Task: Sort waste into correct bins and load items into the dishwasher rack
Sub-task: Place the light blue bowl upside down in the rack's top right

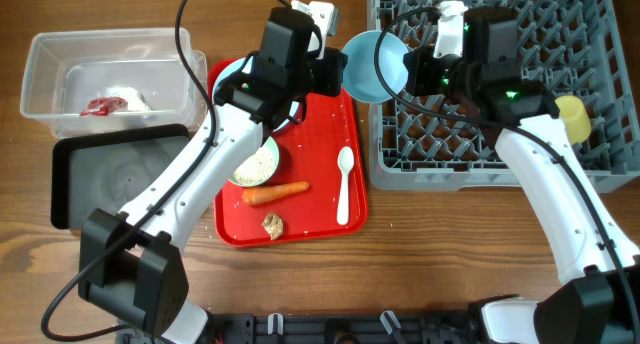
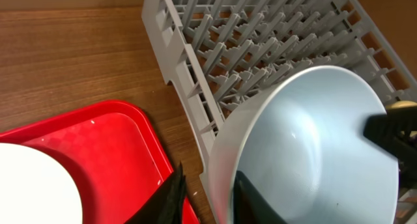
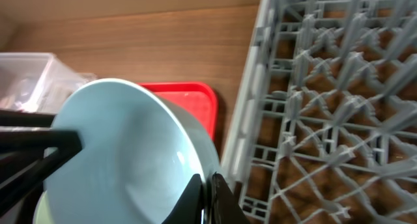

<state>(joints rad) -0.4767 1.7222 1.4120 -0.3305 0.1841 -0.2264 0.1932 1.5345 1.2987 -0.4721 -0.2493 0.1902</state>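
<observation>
Grey rack (image 1: 440, 172) beside light blue bowl (image 1: 375, 66)

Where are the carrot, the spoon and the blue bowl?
carrot (image 1: 275, 193), overhead view, middle of its length
spoon (image 1: 343, 192), overhead view, on its handle
blue bowl (image 1: 368, 69), overhead view, on its inner wall

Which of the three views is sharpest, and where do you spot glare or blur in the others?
Overhead: sharpest and evenly lit. Left wrist: small glare spots inside the light blue bowl; the left pincer's fingers at the bottom edge are dark and out of focus. Right wrist: softest, the dishwasher rack looks smeared, with a highlight on the bowl's inside.
</observation>
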